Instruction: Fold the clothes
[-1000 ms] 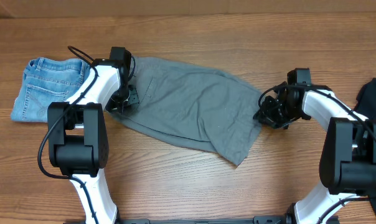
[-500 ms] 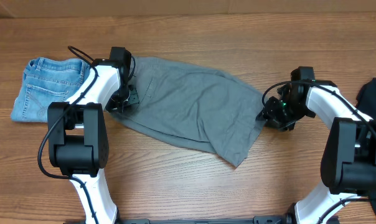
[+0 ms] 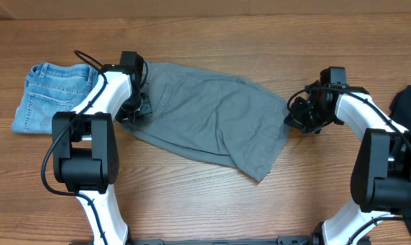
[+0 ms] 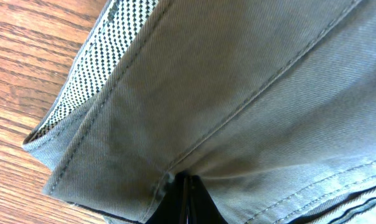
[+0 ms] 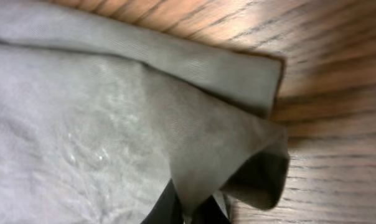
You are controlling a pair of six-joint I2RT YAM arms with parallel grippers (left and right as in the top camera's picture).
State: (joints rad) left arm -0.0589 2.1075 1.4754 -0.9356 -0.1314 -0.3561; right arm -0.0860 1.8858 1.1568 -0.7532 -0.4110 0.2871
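Note:
The grey shorts [image 3: 212,119] lie spread across the middle of the table, waistband to the left and leg hem to the right. At the waistband end my left gripper [image 3: 139,103] is shut on the cloth. In the left wrist view its fingertips [image 4: 187,194] pinch a seam of the grey shorts [image 4: 225,93], with the checked inner lining [image 4: 94,68] showing. My right gripper [image 3: 295,116] is at the right hem. In the right wrist view it [image 5: 191,213] is shut on a raised fold of the grey shorts [image 5: 113,124].
Folded light-blue denim shorts [image 3: 52,95] lie at the far left, beside my left arm. A black garment [image 3: 409,105] sits at the right edge, behind my right arm. Bare wooden table [image 3: 212,197] runs along the front.
My right gripper closed on the right hem of the grey shorts and shifted slightly toward the far side. My left gripper and the rest of the cloth have stayed put.

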